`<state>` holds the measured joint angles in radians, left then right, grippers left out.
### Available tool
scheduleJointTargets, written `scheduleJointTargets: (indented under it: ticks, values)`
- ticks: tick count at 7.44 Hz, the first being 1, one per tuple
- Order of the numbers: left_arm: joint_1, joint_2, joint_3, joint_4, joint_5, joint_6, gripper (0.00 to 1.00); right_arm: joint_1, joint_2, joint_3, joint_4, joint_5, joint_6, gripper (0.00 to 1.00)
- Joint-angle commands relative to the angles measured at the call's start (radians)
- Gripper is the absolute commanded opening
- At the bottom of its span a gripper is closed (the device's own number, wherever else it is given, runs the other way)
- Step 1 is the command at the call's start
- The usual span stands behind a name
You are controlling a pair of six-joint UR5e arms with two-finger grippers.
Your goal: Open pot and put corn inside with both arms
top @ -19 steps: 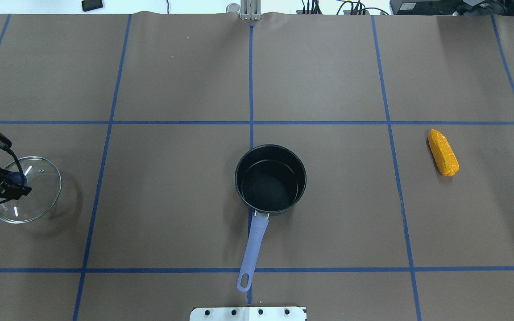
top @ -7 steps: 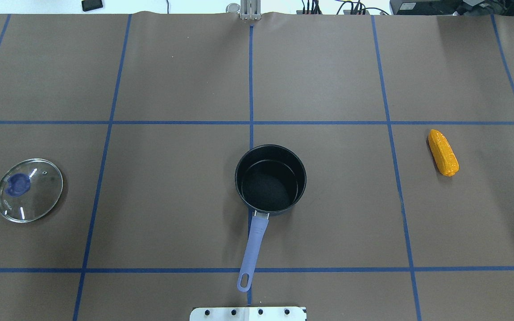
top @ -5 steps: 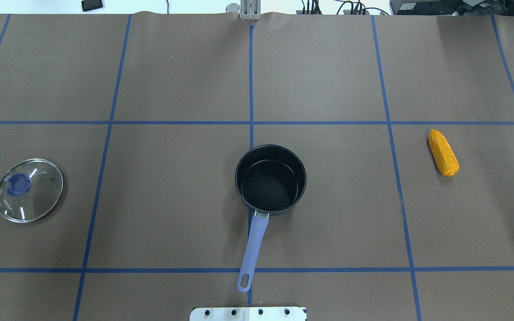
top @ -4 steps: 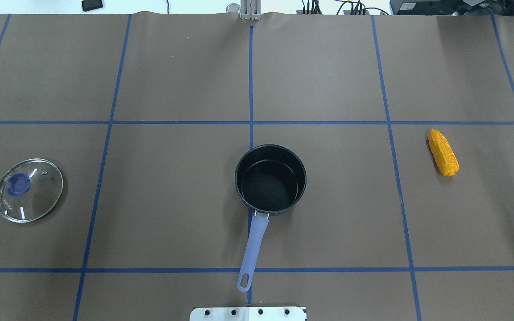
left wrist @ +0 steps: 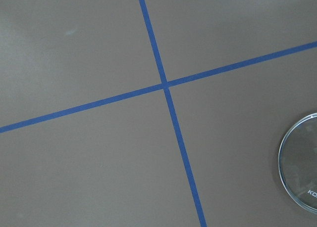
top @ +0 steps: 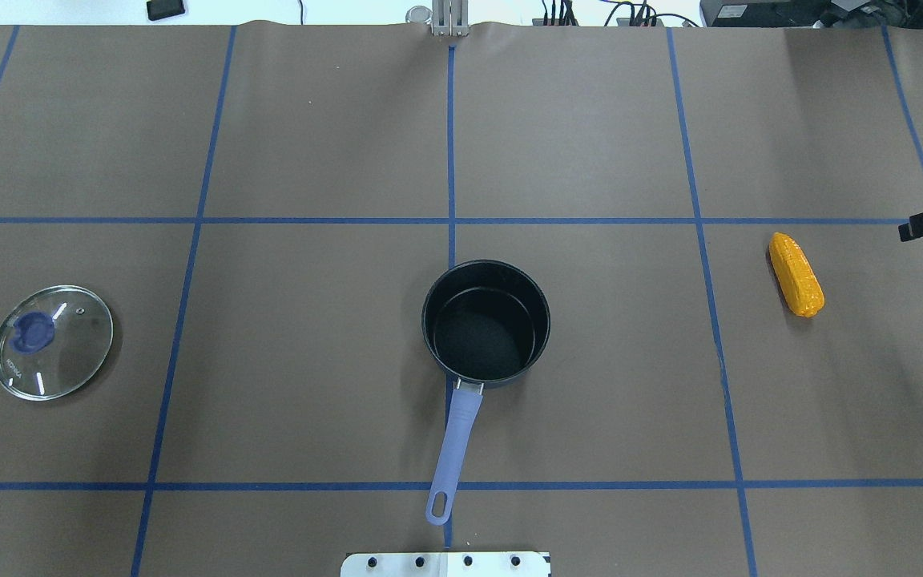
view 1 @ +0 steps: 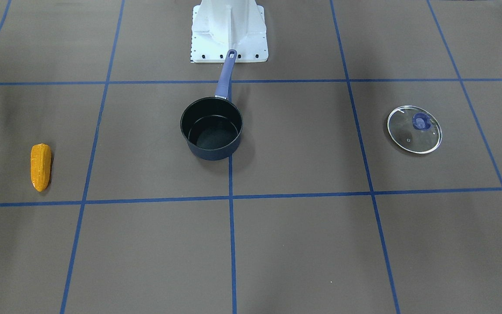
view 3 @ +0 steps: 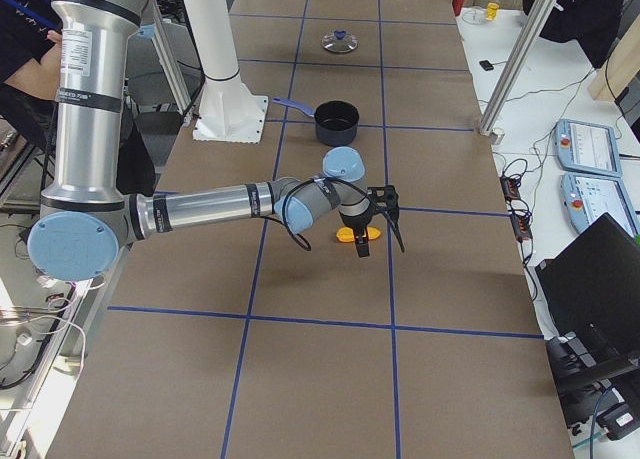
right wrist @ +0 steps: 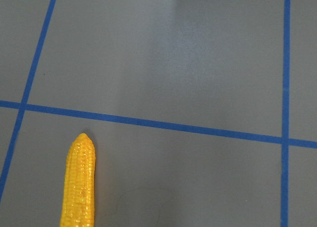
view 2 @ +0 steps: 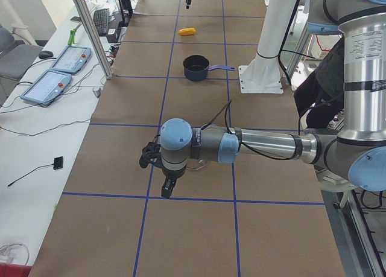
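Note:
The dark navy pot (top: 485, 320) stands open at the table's middle, its purple-blue handle (top: 453, 449) pointing toward the robot base. The orange-yellow corn (top: 796, 274) lies on the table at the right and also shows in the right wrist view (right wrist: 79, 187). My right gripper (top: 922, 226) pokes in at the overhead view's right edge, just beyond the corn and above it. In the exterior right view (view 3: 382, 241) its fingers stand apart and empty. My left gripper (view 2: 158, 174) shows only in the exterior left view, near the lid; it is empty, but I cannot tell whether it is open or closed.
The round glass lid (top: 53, 342) with a blue knob lies flat on the table at the far left; its rim shows in the left wrist view (left wrist: 302, 172). The white base pedestal (view 1: 229, 30) stands behind the pot's handle. Blue tape lines grid the brown table.
My left gripper was at the lid's knob, then left the overhead view; the lid stays flat on the table. My right gripper has come in at the right edge near the corn.

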<state>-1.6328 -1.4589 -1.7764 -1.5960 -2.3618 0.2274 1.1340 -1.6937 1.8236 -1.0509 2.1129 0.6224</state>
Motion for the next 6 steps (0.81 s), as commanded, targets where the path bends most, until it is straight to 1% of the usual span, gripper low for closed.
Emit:
scheduleJointTargets:
  ticks: [1,2,3,4,5,6]
  values:
    - [-0.001,0.006,0.005,-0.035,-0.001,-0.002,0.98,-0.144,0.047,-0.033,0.055,-0.105,0.126,1.00]
    - [-0.001,0.006,0.005,-0.035,-0.001,0.000,0.98,-0.195,0.107,-0.081,0.055,-0.155,0.152,1.00]
    - [0.001,0.006,0.005,-0.035,-0.001,0.000,0.98,-0.221,0.153,-0.139,0.086,-0.177,0.152,0.98]
    - [0.001,0.006,0.005,-0.036,-0.001,0.000,0.98,-0.235,0.166,-0.185,0.135,-0.177,0.146,0.96]
    - [0.001,0.005,0.005,-0.036,-0.001,0.000,0.98,-0.238,0.166,-0.222,0.175,-0.177,0.142,0.89]
    - [0.001,0.005,0.003,-0.036,-0.001,0.000,0.98,-0.247,0.166,-0.230,0.181,-0.180,0.141,0.83]
